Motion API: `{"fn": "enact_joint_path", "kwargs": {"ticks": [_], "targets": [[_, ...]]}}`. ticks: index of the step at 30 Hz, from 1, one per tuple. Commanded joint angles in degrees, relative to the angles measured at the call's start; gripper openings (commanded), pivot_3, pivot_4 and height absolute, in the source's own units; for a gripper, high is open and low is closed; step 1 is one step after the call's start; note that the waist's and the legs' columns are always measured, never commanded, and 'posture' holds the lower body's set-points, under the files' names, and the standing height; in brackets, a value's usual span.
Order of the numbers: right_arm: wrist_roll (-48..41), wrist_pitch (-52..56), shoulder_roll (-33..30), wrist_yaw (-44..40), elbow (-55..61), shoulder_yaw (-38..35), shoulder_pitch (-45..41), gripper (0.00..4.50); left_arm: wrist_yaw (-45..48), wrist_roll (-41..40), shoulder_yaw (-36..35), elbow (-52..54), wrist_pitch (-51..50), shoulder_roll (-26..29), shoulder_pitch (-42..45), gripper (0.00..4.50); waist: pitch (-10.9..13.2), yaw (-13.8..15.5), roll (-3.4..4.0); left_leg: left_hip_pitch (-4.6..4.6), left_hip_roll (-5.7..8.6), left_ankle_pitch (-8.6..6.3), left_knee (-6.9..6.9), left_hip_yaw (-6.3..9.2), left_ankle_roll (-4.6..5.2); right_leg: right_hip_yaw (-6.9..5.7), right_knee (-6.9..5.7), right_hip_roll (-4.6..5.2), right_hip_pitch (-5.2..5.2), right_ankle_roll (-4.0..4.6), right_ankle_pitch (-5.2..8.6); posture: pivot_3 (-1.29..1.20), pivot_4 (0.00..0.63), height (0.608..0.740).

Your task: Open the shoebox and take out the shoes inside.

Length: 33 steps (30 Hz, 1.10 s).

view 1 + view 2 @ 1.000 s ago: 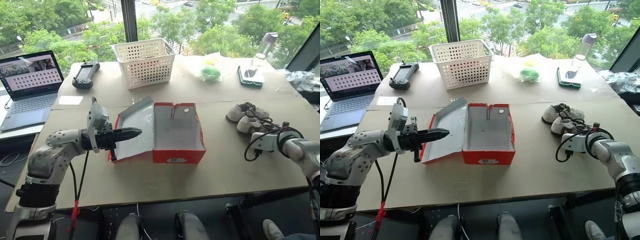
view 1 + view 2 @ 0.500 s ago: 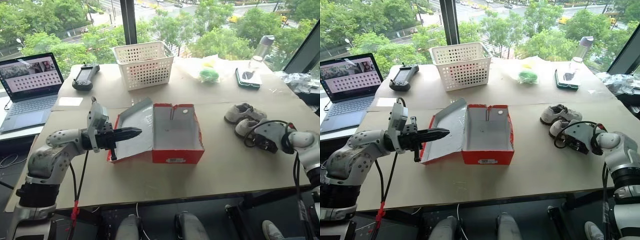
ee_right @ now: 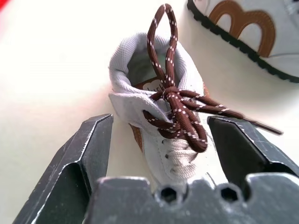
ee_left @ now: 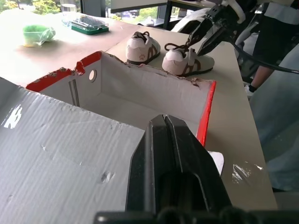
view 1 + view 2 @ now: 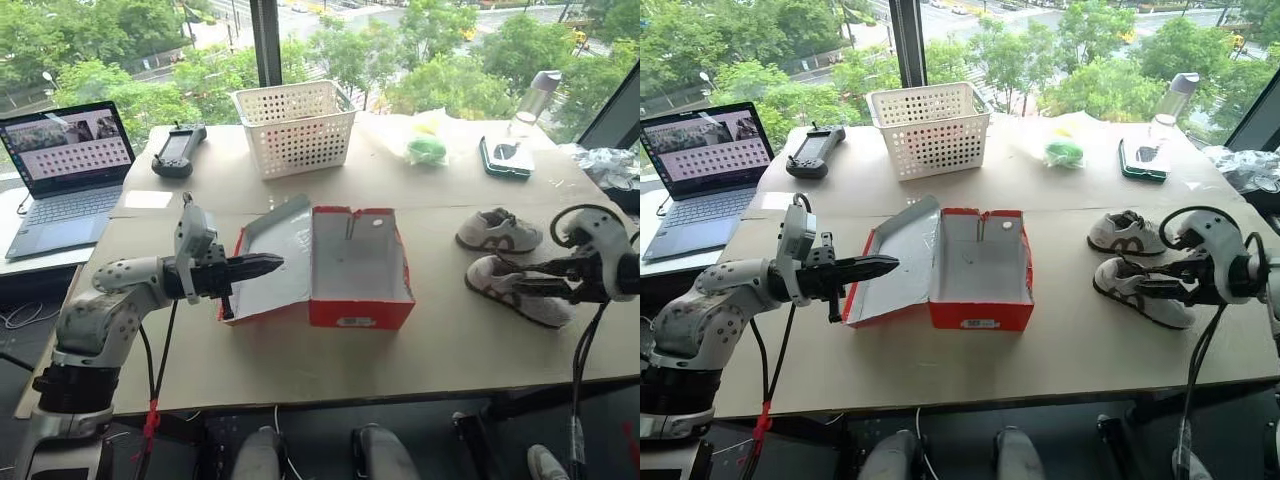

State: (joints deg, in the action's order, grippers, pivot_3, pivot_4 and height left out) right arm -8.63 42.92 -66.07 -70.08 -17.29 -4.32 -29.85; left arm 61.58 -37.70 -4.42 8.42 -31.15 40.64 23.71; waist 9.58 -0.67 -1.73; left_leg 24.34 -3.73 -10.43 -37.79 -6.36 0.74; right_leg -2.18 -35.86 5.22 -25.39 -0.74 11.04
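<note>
evidently the left gripper, pinched shut and empty, hovers over the shoebox lid, perhaps to keep it open, while the right gripper stands spread over the nearer of the shoes, both already out on the table.

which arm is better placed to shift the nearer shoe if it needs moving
Right, likely: the right gripper hangs open directly over the nearer shoe, beside the far shoe. The shut left gripper is at the shoebox lid.
</note>
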Motion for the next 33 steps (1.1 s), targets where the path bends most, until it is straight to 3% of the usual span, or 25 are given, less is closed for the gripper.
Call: {"fn": "enact_joint_path", "kwargs": {"ticks": [1, 5, 9, 14, 18, 23, 29, 33], "targets": [[1.28, -1.25, -1.10, 2.25, -3.39, 0.11, -3.07, 3.86, -0.09, -0.01, -1.27, 0.80, 0.32, 0.35, 0.85, 0.00, 0.00, -0.08, 0.00, 0.00, 0.00, -0.03, -0.01, -0.04, -0.05, 0.01, 0.00, 0.03, -0.02, -0.01, -0.01, 0.00, 0.150, 0.733], [2.29, -4.05, -2.79, 0.78, -4.62, 1.95, -3.52, 3.86, -0.24, 0.24, -1.15, 0.51, 0.48, 0.30, 1.23, 0.00, 0.00, -0.04, 0.00, 0.00, 0.03, -0.20, -0.02, -0.06, -0.34, 0.02, 0.00, 0.06, -0.04, -0.03, -0.02, 0.00, 0.150, 0.733], [-2.35, -0.32, -3.65, -0.94, 1.00, -1.47, -3.84, 3.86, -1.75, 0.96, -2.26, 0.17, 1.09, 0.17, 1.12, 0.00, 0.01, -0.15, 0.01, 0.08, 0.01, -0.05, -0.01, -0.07, -0.08, 0.05, -0.02, 0.02, -0.14, -0.02, -0.02, 0.00, 0.150, 0.733], [-11.18, 10.45, -0.60, 2.89, 13.16, -11.26, -2.49, 3.86, -6.28, 1.54, -4.87, 0.18, 1.37, -1.04, 0.27, 0.00, 0.01, 0.01, 0.01, 0.11, -0.01, 0.00, 0.01, -0.04, -0.01, 0.05, -0.03, 0.00, -0.17, -0.02, -0.02, 0.00, 0.150, 0.733], [-18.59, 21.01, 6.27, 10.43, 27.23, -22.00, -0.75, 3.86, -13.41, 3.35, -7.27, 0.04, 1.19, -3.09, -0.25, 0.00, 0.01, 0.21, 0.00, 0.10, -0.01, -0.01, -0.01, 0.04, -0.01, 0.02, -0.01, 0.01, -0.09, -0.03, -0.02, 0.00, 0.150, 0.733], [-13.36, 17.68, 18.49, 28.22, 36.71, -21.01, 3.39, 3.86, -22.88, 7.28, -9.45, -0.73, 2.07, -6.10, -1.73, 0.00, -0.01, 0.53, -0.06, 0.05, -0.02, -0.02, -0.01, 0.06, -0.03, -0.04, 0.06, 0.01, 0.05, -0.03, -0.02, 0.00, 0.150, 0.733], [-4.80, 6.74, 32.87, 47.41, 35.88, -17.35, 5.16, 3.86, -36.85, 11.68, -14.98, -2.69, 5.51, -11.76, -3.57, 0.00, -0.02, 0.55, -0.06, 0.18, 0.00, -0.01, -0.05, 0.04, -0.02, -0.03, 0.01, 0.02, -0.08, -0.08, -0.07, 0.00, 0.150, 0.733], [4.29, -4.72, 34.40, 53.22, 31.31, -10.31, 11.13, 3.86, -46.68, 17.18, -17.20, -4.74, 9.64, -15.62, -5.62, 0.00, -0.03, 0.49, -0.06, 0.28, 0.01, 0.00, -0.01, 0.04, 0.01, -0.09, 0.02, 0.00, -0.15, -0.32, -0.20, 0.00, 0.150, 0.733]]}}
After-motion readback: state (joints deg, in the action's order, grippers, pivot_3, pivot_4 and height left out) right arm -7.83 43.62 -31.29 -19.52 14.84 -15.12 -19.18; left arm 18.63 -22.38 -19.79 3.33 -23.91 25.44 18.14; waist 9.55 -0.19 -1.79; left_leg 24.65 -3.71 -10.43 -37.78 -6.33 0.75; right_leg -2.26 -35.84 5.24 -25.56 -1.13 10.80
